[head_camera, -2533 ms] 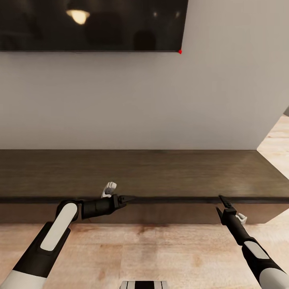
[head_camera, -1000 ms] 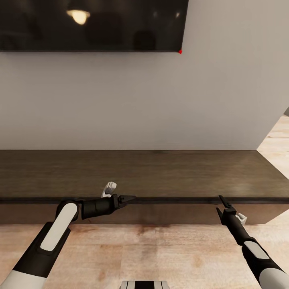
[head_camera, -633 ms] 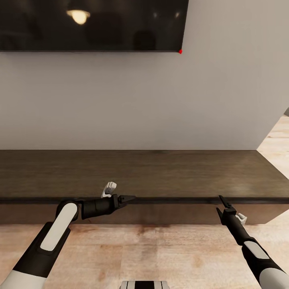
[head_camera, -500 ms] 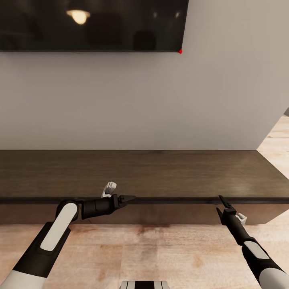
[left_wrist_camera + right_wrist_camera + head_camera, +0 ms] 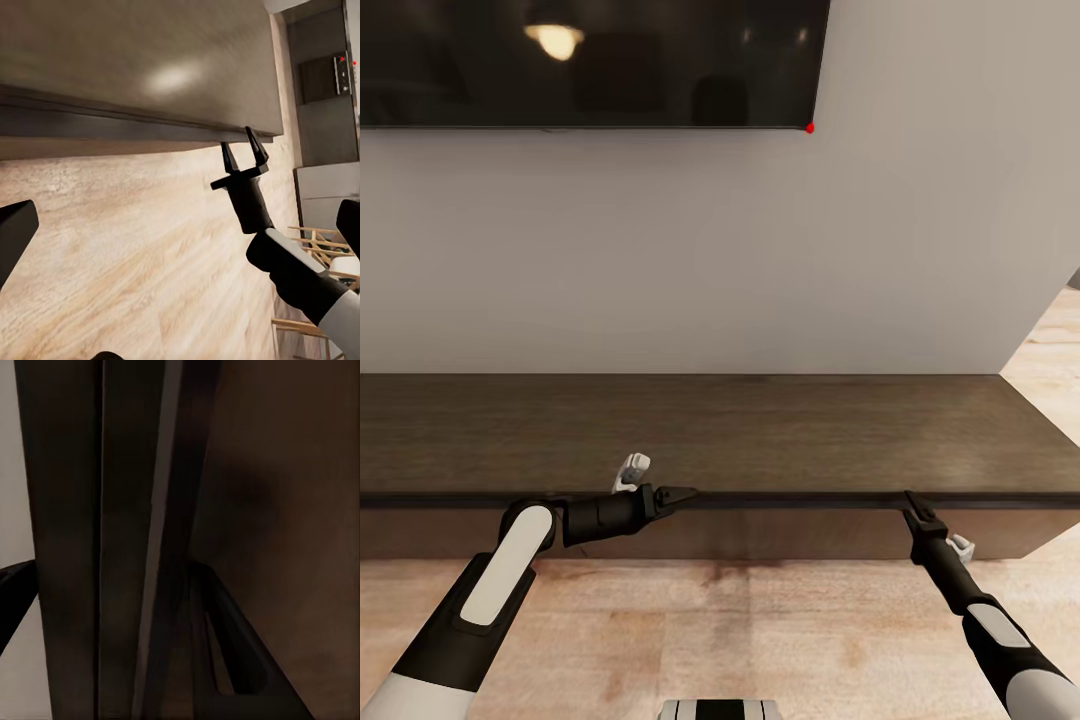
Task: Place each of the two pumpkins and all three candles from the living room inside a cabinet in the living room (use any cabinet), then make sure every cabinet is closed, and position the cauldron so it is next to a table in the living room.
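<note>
Both spread-fingered grippers, left gripper (image 5: 678,494) and right gripper (image 5: 916,505), at the cabinet (image 5: 760,430) front edge, above wood floor (image 5: 760,620).

No legible text, label, brand, number or sign appears in any view. The wall panel (image 5: 334,72) carries small red marks, too small to read; the dark screen (image 5: 590,60) bears no lettering.

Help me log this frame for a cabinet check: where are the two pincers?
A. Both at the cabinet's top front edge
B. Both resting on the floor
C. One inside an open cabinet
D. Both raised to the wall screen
A: in the head view, the left pincer and right pincer both sit at the front edge of the cabinet top.
</note>
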